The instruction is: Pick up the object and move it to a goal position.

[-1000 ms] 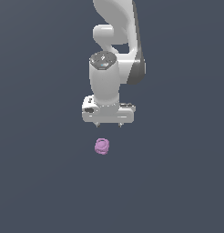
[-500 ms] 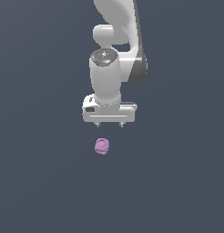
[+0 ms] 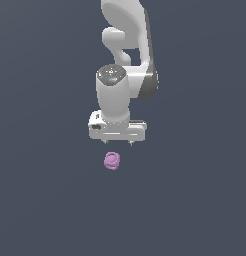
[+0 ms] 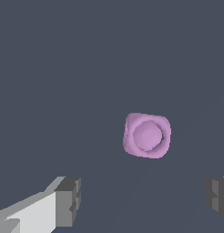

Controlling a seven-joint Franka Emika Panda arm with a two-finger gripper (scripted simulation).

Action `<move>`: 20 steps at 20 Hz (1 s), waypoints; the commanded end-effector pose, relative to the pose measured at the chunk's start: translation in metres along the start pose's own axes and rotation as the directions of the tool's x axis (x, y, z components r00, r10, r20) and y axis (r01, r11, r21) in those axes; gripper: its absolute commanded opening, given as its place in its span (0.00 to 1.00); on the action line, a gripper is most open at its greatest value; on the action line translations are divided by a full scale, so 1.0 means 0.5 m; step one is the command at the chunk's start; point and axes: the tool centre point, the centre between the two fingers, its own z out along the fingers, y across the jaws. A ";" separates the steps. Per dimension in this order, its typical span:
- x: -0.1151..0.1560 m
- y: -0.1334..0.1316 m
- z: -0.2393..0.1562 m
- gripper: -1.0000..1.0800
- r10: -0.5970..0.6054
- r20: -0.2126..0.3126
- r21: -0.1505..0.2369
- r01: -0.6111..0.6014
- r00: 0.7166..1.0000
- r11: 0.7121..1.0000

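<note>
You see only part of the arm: its upper links run off the top of the exterior view, and the base is out of sight. The gripper shows there as a white block with just two short finger stubs poking out below it, too small to read in detail. In the wrist view the fingertips are cut off at the frame edge, one grey pad on a white finger on one side and only a sliver of the other pad on the far side. They stand wide apart with nothing between them, so the tool is released and holds nothing.

The lump is pink-purple and small next to the gripper. In the exterior view it sits at about 6 o'clock from the gripper, near it but apart, not touching either finger. Its ringed face points up toward the wrist camera; from that camera the lump looks like a rounded square with a circular raised centre. You cannot pick out a clear long axis, since it looks about as wide as it is deep.

The ground is a flat, even slate grey with no seams, edges or walls to make out.
</note>
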 end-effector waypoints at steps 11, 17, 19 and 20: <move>0.035 0.057 0.127 0.96 0.118 0.030 -0.032 -0.117 0.993 0.993; 0.039 0.065 0.145 0.96 0.133 0.034 -0.037 -0.132 0.991 0.991; 0.037 0.065 0.144 0.96 0.131 0.035 -0.037 -0.130 0.991 0.991; 0.037 0.065 0.146 0.96 0.131 0.035 -0.037 -0.130 0.991 0.991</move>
